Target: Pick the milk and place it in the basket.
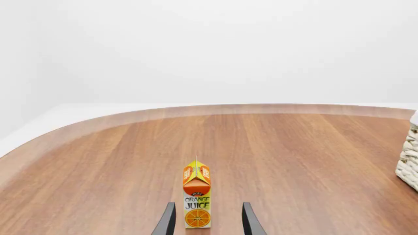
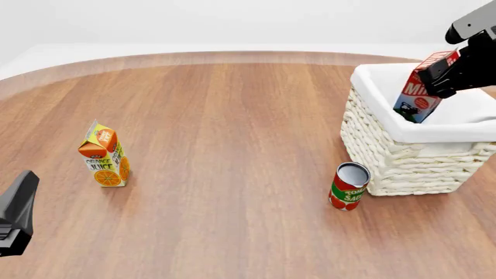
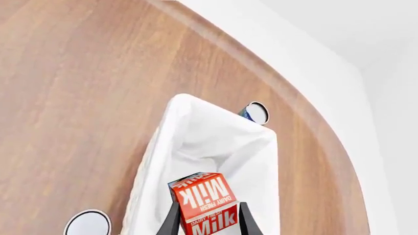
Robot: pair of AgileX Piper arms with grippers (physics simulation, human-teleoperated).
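The milk [image 2: 419,100] is a red-topped carton with a cow picture, tilted over the open top of the basket [image 2: 403,157], its lower corner dipping inside the white liner. My right gripper [image 2: 439,75] is shut on its red top. In the right wrist view, the milk [image 3: 199,193] sits between the two dark fingers [image 3: 171,220], above the basket's liner [image 3: 216,142]. My left gripper [image 2: 20,203] stays low at the near left, open [image 1: 207,224] with nothing between its fingers.
An orange juice carton [image 2: 104,156] stands upright on the left of the table, ahead of the left gripper [image 1: 197,196]. A red tomato can [image 2: 349,186] stands against the basket's near left corner. A second can [image 3: 255,112] shows beyond the basket. The basket's edge [image 1: 408,164] shows.
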